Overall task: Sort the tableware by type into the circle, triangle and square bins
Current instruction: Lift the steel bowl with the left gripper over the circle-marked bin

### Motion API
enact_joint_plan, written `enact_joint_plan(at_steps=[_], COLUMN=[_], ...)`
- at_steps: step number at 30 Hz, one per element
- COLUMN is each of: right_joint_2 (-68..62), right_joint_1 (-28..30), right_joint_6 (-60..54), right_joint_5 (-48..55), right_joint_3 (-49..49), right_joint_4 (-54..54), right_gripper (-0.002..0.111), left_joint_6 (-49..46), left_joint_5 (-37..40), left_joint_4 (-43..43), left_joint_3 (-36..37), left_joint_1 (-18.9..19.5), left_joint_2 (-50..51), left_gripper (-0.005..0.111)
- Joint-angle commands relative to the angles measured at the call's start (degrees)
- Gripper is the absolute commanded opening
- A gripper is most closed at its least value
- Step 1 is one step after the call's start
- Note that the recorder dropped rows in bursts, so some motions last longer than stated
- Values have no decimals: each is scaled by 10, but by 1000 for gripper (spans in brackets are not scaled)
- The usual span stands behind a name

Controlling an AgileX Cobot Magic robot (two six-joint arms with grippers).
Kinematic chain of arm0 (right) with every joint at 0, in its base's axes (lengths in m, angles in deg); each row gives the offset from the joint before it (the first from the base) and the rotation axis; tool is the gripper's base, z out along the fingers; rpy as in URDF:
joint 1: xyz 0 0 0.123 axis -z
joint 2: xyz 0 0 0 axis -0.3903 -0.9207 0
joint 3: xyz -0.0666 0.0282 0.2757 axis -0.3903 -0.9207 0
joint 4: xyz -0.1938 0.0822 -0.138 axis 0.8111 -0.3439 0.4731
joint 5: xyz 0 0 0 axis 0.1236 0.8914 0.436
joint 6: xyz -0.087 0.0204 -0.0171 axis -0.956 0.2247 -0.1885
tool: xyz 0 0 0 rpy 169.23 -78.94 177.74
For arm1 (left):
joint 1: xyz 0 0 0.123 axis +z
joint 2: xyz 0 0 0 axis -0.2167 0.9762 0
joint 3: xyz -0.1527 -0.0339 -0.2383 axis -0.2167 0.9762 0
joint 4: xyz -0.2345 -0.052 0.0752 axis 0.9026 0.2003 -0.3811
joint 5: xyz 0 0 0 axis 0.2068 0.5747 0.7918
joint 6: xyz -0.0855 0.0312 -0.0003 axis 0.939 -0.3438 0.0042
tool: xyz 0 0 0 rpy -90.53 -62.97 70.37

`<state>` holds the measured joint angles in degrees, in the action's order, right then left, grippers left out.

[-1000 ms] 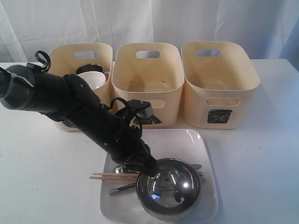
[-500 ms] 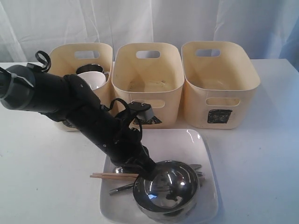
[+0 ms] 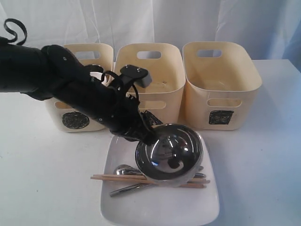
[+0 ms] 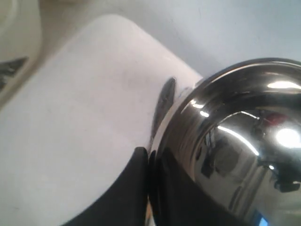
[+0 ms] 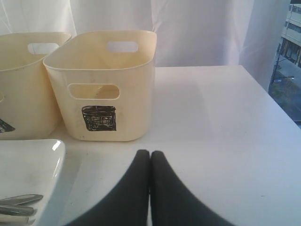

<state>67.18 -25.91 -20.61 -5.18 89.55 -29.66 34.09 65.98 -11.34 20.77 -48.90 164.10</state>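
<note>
Tool (image 4: 150, 164) pinches steel bowl (image 4: 235, 141) rim (over plate (image 4: 80, 122)).

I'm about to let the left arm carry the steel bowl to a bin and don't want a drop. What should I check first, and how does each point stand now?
1. Left gripper pinching the steel bowl by its rim: ok.
2. Bowl level: not ok, it hangs steeply tilted.
3. Bowl clear of the chopsticks on the plate: cannot tell, its lower edge overlaps them.
4. Room in the circle bin, the likely target: cannot tell, the arm hides its inside.
5. Right gripper out of the path: ok, shut, off near the square bin.
</note>
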Motion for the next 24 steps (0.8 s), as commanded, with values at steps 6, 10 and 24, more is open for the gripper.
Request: enact_joint_plan(at_steps=[6,10,24], right_joint_2=[3,3,3], right_joint_1=[1,1,1], right_joint_6=[1,1,1], right_joint_5=[-6,-6,-6], right_joint_3=[-3,-3,-3], right_joint_4=[0,0,0], right_gripper=[0,0,0], left_joint_6=[-1,-1,-77], left_joint_5=[-136,-231,-455], left_joint_4=[-50,-89,-133], left_joint_3=[-3,-3,-3], left_joint_1=[-3,-3,93], left_joint_2=[-86,-110,-122], left_gripper=[0,0,0])
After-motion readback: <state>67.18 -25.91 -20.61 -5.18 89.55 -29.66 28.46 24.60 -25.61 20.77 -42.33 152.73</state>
